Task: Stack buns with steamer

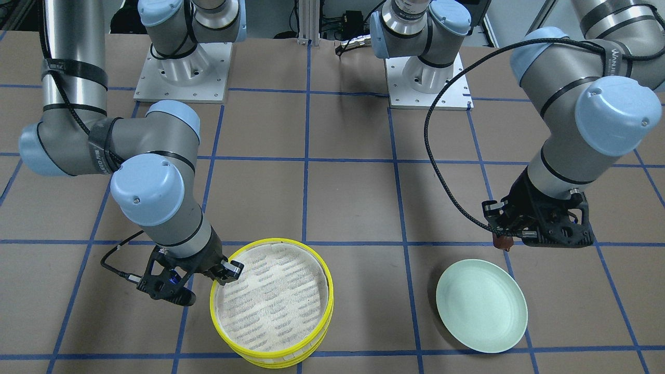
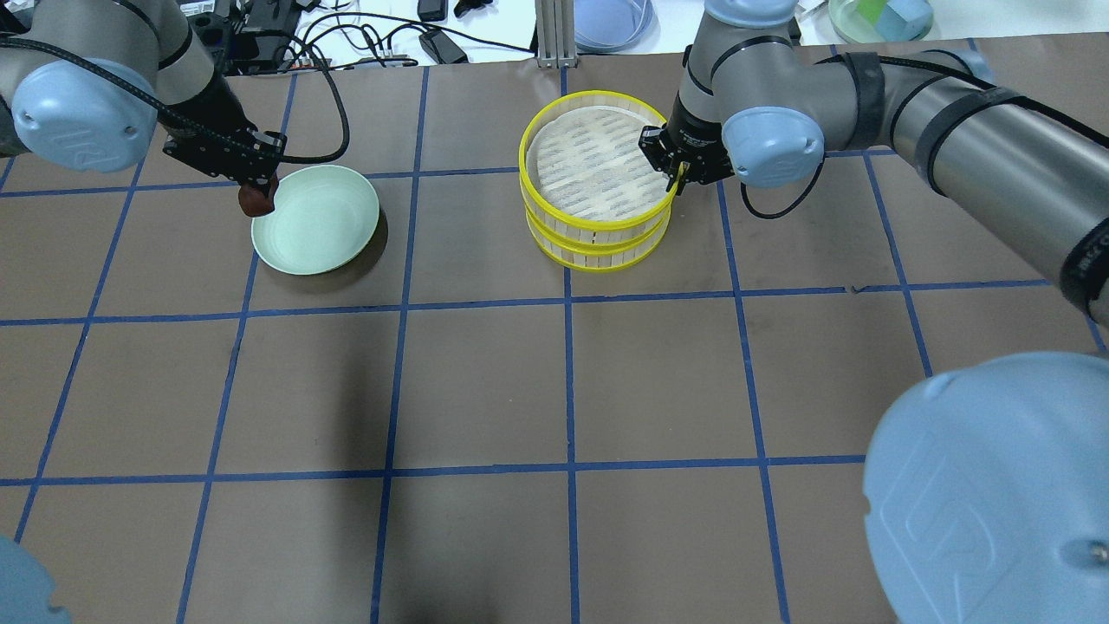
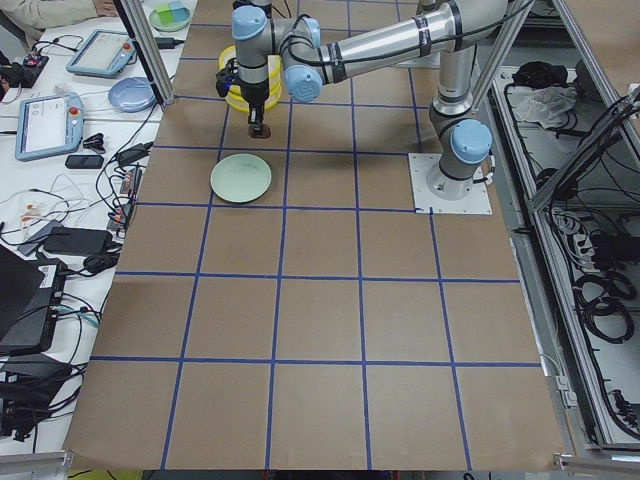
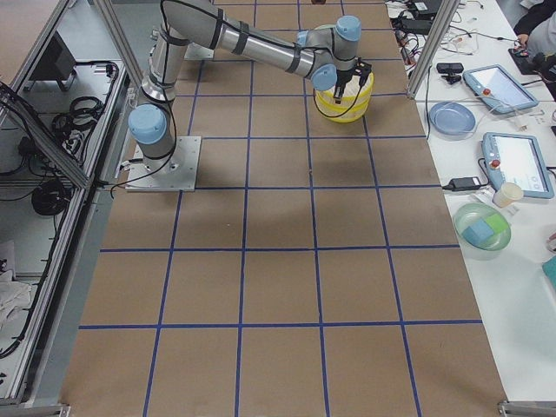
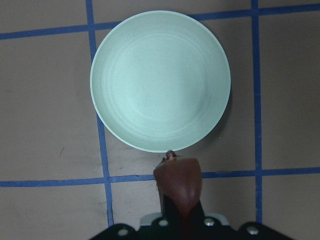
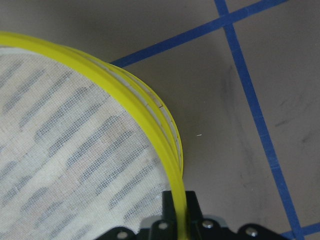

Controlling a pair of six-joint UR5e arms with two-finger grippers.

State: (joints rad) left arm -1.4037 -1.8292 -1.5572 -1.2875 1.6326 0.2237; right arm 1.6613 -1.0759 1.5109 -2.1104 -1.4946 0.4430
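Note:
My left gripper (image 1: 503, 238) is shut on the dark reddish-brown bun (image 2: 257, 201) and holds it just outside the rim of the pale green plate (image 2: 316, 221). The left wrist view shows the bun (image 5: 178, 182) below the bare plate (image 5: 160, 80). The steamer's two yellow-rimmed tiers (image 2: 598, 186) stand stacked. My right gripper (image 2: 671, 173) is shut on the upper tier's rim (image 6: 150, 125), one finger inside and one outside. The upper tier's mesh floor (image 1: 273, 301) is bare. The cream-white bun is not in view.
The brown table carries a grid of blue tape. The two arm bases (image 1: 182, 72) (image 1: 428, 78) stand at the robot's side. Tablets, cables and dishes (image 4: 482, 226) lie on the side bench beyond the table's far edge.

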